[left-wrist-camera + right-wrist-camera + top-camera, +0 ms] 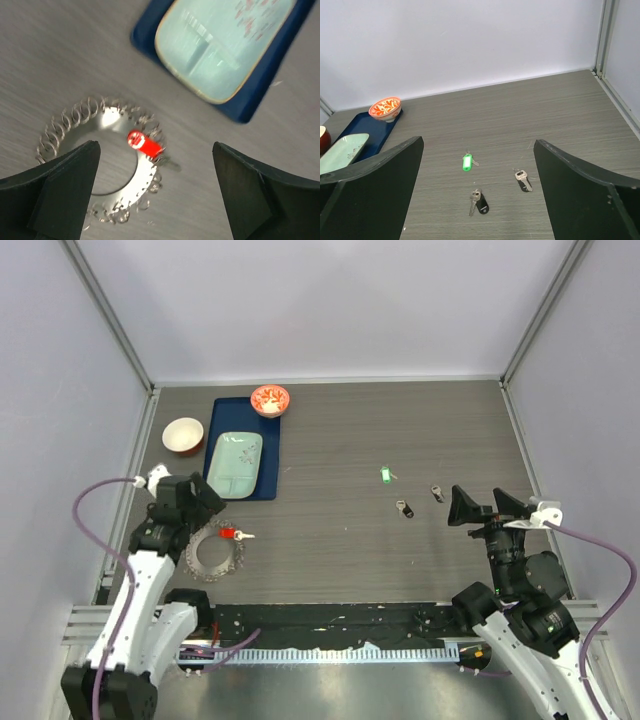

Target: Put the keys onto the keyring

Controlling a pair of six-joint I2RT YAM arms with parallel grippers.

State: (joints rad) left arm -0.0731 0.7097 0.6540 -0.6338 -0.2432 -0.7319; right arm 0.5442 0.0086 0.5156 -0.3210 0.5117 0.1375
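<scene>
My left gripper is hovering, jaws wide apart and empty, over the keyring near the tabletop's near-left corner, with the red key lying on its rim. My right gripper, equally spread, is facing the green key and dark keys toward the right edge. I'm judging them light, stiff and slippery, so I'm aiming for the plastic heads.

1. No writing, number or brand can be read in any view.
2. The green key and the red key are too small or blurred to show lettering.
3. The red marks on the bowl are a pattern, not letters.
</scene>
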